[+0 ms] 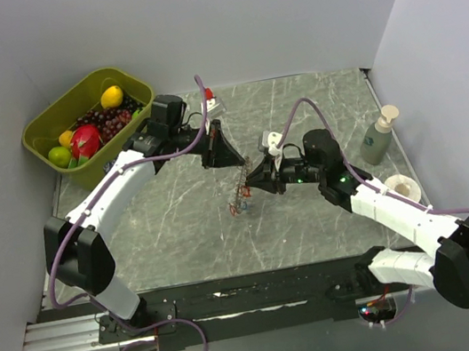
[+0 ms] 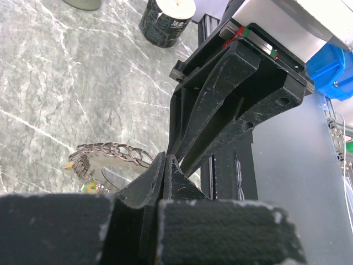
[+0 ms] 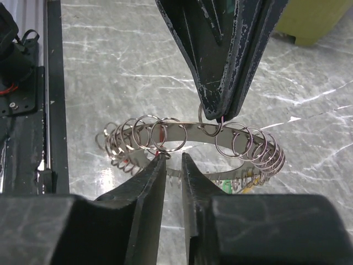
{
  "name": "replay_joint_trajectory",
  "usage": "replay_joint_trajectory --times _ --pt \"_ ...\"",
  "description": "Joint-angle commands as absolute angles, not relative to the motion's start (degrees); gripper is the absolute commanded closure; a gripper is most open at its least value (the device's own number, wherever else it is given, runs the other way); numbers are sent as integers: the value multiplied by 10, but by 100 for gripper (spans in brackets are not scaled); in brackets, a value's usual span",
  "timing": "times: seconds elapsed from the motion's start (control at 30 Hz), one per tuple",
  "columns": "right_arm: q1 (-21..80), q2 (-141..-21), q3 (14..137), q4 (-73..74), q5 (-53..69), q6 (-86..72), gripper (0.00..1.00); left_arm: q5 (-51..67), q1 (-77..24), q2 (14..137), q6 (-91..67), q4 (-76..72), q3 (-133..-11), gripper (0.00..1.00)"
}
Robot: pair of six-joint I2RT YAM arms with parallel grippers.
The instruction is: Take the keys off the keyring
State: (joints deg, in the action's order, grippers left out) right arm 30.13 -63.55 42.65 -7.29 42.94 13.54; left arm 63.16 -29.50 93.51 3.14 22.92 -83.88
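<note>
Left gripper point(image 3: 216, 114): closed tight on the keyring point(image 3: 190, 132), pinching its upper edge at one of the small split rings point(image 3: 165, 135); ring hung clear of the table point(image 3: 110, 66).
Right gripper point(image 3: 171, 161): jaws narrow, a slim gap showing, nothing seen between them.
Position of keyring from right gripper: straight ahead of the fingertips and just above them, the near fingertip touching or all but touching the band's lower edge; contact not certain.
Long axis: band lying side to side, crosswise to the right fingers.
Nearer free tool: right gripper; left taken up with holding.
Appearance of keyring: flat silvery band bent into a loop, crowded with thin wire rings along its length.
Keys point(image 3: 241, 185): small yellow and green tags bunched below the band, off to the right of the right fingertips; a red speck at the left fingertip, identity unclear.
Judged next need: closing the right gripper where it is.
</note>
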Motion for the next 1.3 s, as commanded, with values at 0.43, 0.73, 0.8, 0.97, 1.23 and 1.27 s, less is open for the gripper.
replay_joint_trajectory --times 0.43,0.73,0.8,0.97,1.23,1.27 --pt "303 -614 428 -71 462 161 100 641 -298 931 23 202 -845 99" --pt "302 -620 433 -61 478 169 58 650 -298 930 35 214 -851 99" --pt "303 -620 435 -66 474 160 57 651 -298 929 32 212 -847 99" --pt "303 -623 432 -79 460 150 57 655 -298 933 20 198 -844 99" --pt "315 -628 432 -97 436 133 60 661 -298 939 4 183 -840 99" --pt "317 -631 432 -97 432 134 60 662 -299 939 4 179 -838 99"
